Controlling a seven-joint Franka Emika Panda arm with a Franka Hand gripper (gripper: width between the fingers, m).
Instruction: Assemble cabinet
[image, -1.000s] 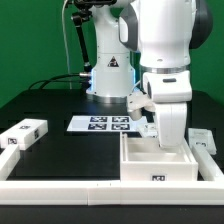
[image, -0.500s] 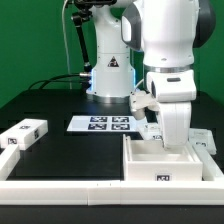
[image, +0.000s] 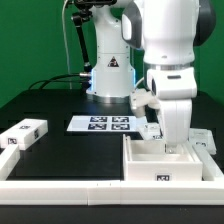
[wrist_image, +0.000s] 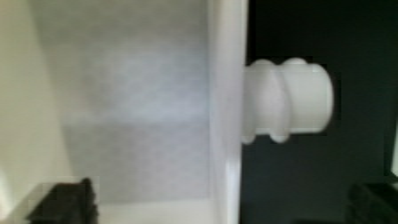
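Observation:
The cabinet shell (image: 160, 168), a large open white box with a tag on its front, sits at the front of the exterior view's right. My gripper (image: 171, 146) reaches down at the shell's far wall. In the wrist view the gripper (wrist_image: 222, 205) is open. Its dark fingertips (wrist_image: 64, 203) stand wide apart on either side of the shell's thin white wall (wrist_image: 226, 110), touching nothing. A ribbed round white knob (wrist_image: 290, 99) sticks out of that wall over the dark table. A small tagged white block (image: 22, 133) lies at the left, and another (image: 204, 141) lies beside the shell's right.
The marker board (image: 103, 124) lies flat in the middle of the black table, in front of the robot base (image: 108, 75). Long white border rails (image: 60, 189) run along the front and left edges. A black cable hangs at the back left.
The arm and gripper have shifted slightly toward the exterior view's right along the shell's far wall. The shell has slid slightly right; the blocks have not moved.

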